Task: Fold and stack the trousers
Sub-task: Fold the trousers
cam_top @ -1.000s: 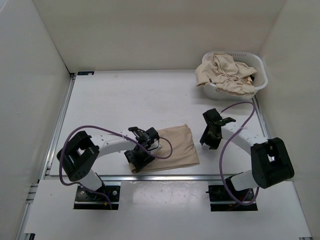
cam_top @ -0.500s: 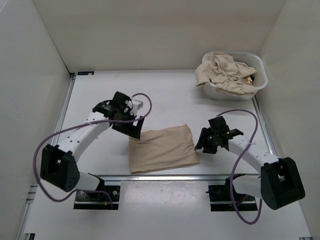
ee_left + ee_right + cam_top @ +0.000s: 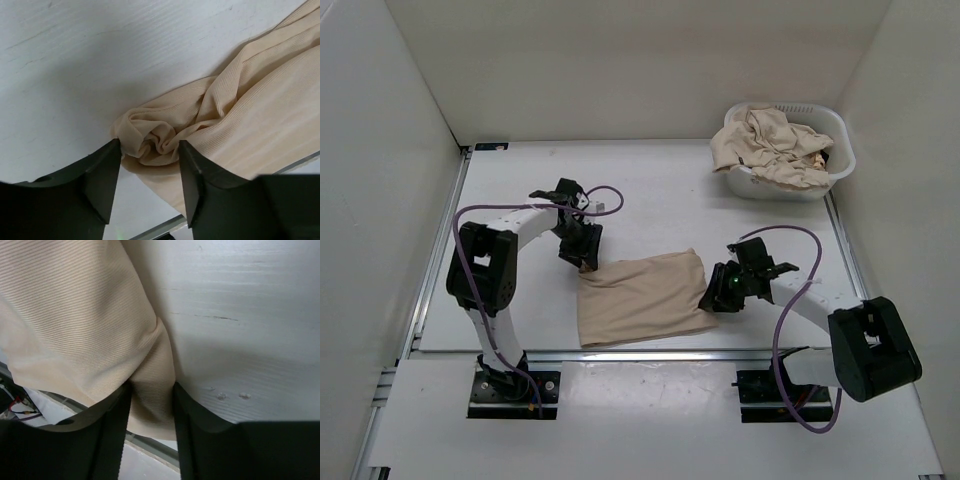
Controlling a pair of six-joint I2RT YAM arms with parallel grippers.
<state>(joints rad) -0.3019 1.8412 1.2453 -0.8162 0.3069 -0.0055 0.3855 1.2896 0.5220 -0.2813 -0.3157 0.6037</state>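
A pair of folded beige trousers [image 3: 645,298] lies flat on the white table near the front edge. My left gripper [image 3: 585,262] is at its far left corner. In the left wrist view the corner [image 3: 150,139] is bunched into a small wad pinched between the fingertips of the left gripper [image 3: 149,150]. My right gripper [image 3: 711,298] is at the trousers' right edge. In the right wrist view a raised fold of the fabric [image 3: 155,365] fills the gap in the right gripper [image 3: 152,390], which is closing on it.
A white laundry basket [image 3: 843,150] stands at the back right, heaped with more crumpled beige trousers [image 3: 770,145]. A metal rail [image 3: 650,352] runs along the table's front edge just below the folded pair. White walls enclose the table.
My left arm has swung from the trousers' near left side to the far left corner and bunched it. My right gripper has moved left and is closing on the right edge.
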